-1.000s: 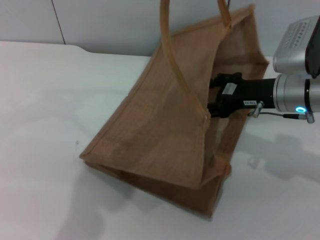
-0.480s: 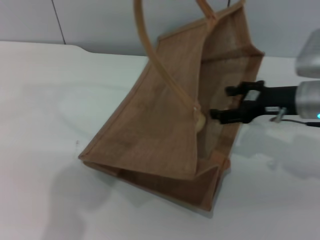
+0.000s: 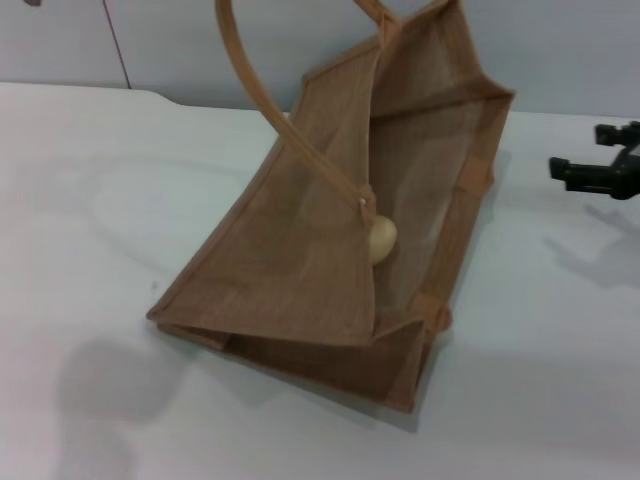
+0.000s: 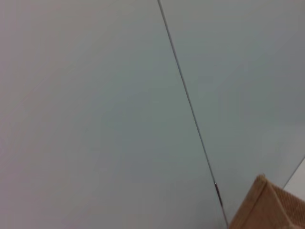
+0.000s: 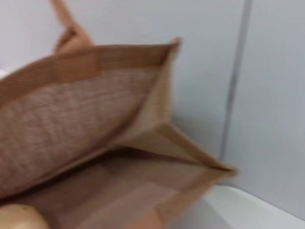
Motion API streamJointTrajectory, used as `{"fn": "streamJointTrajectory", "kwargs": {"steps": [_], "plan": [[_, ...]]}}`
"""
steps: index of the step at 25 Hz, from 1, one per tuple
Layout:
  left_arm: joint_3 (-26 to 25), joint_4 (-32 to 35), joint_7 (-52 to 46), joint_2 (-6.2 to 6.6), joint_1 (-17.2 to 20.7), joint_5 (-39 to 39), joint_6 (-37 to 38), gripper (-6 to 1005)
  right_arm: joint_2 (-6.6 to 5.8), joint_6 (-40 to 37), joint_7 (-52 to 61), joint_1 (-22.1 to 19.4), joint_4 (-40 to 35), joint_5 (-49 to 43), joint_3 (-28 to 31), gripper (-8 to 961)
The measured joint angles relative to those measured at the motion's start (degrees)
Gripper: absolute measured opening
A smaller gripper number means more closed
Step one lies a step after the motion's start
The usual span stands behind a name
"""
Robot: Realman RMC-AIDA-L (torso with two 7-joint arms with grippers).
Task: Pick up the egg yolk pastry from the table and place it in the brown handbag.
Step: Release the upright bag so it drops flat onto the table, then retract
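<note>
The brown handbag (image 3: 300,250) lies tilted on the white table (image 3: 90,200), its mouth open toward the right, one handle (image 3: 250,70) raised. The egg yolk pastry (image 3: 382,240) lies inside the bag just behind the near wall's edge; it also shows in the right wrist view (image 5: 19,217) in the bag's mouth (image 5: 95,143). My right gripper (image 3: 590,160) is open and empty, outside the bag at the right edge above the table. My left gripper is out of view; the left wrist view shows only a wall and a corner of the bag (image 4: 269,207).
A grey panelled wall (image 3: 150,40) stands behind the table. Bare tabletop lies to the left of the bag and in front of it (image 3: 520,400).
My right gripper has drawn back out of the bag to the right, leaving the pastry inside. The bag has shifted a little to the left and its handle has swung left.
</note>
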Motion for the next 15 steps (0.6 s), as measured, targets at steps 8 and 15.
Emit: {"fn": "streamJointTrajectory", "kwargs": {"steps": [8,15], "plan": [[0.19,-2.56,0.36,0.04,-0.49,-6.61,0.72,278,1.02,0.79,-0.22,0.83,0.67,-4.99,5.41,896],[-1.02,-9.99,14.87,0.08,0.49,-25.85,0.88,437,2.57,2.54,-2.31,0.96,1.31,-4.84,6.84,896]]}}
